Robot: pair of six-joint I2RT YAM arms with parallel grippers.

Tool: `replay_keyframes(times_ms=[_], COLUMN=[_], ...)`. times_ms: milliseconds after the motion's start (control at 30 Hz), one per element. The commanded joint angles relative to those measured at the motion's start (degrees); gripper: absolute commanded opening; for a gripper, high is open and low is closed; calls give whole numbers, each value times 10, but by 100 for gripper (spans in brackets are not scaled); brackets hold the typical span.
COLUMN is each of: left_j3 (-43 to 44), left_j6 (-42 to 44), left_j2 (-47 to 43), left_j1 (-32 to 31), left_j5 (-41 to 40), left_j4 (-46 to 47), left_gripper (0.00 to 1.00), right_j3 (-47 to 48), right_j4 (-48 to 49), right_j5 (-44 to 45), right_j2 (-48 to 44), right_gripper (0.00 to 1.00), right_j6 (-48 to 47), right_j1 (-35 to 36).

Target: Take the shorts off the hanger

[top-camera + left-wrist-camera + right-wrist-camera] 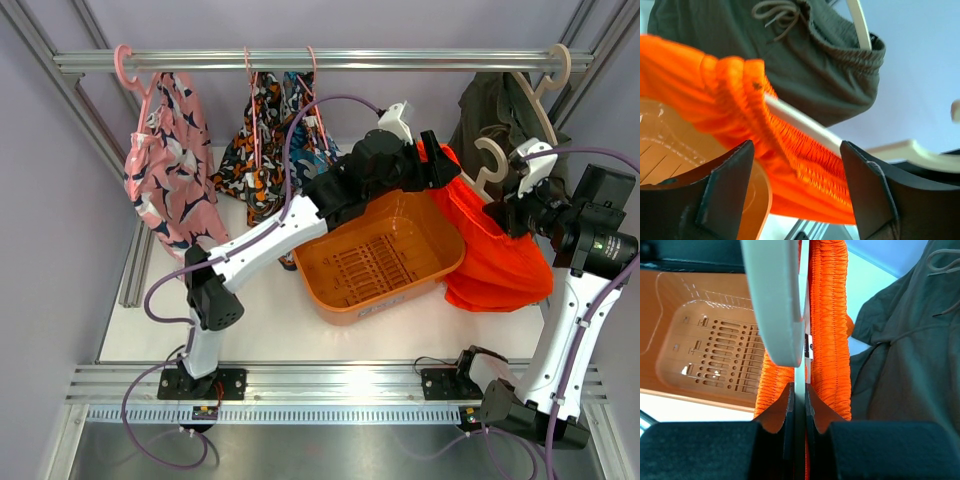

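My left gripper (797, 150): jaws wide, straddling the orange shorts (730, 85) at the waistband.
My right gripper (799, 390): pinched narrow on the pale hanger (772, 300).
Orange shorts' place: on that hanger, 3 o'clock of the basket (400, 250), with the olive shorts (490, 115) at their 12.

The basket (380, 255) is translucent orange with a slotted floor. Just right of the basket, the orange-red shorts (495, 260) are plain and bright, with no print. Behind them the olive green shorts (495, 115) are dark, with a paler drawstring. The cream hanger (775, 300) is pale and unmarked. Behind the basket, the printed shorts (268, 140) mix blue, orange, white and black. Far left of the basket, the pink shorts (165, 165) carry dark navy and white shapes.
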Motion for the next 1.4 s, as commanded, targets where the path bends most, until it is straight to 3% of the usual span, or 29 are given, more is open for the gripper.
replay_keyframes(times_ms=[0, 267, 567, 667, 700, 733, 1067, 1367], left_j3=[38, 49, 49, 52, 54, 59, 100, 97], left_j6=[-5, 13, 31, 38, 47, 52, 101, 85], left_j2=[23, 38, 43, 44, 44, 43, 34, 57], left_j1=[0, 0, 12, 19, 21, 22, 91, 152], left_j5=[-20, -37, -42, -46, -49, -54, -127, -86], left_j4=[33, 15, 17, 23, 21, 18, -35, -90], left_gripper=[70, 48, 31, 16, 6, 1, 0, 0], right_j3=[26, 35, 43, 46, 46, 45, 41, 28], right_j4=[11, 18, 8, 4, 2, -4, -64, -28], right_j5=[-37, -26, -44, -43, -39, -37, -15, -29], right_j2=[-6, -4, -6, -7, -7, -8, -24, -52], right_gripper=[0, 0, 0, 0, 0, 0, 0, 0], right_j6=[7, 35, 35, 33, 30, 22, -56, -15], right_j1=[-2, -2, -2, -2, -2, -2, -2, -6])
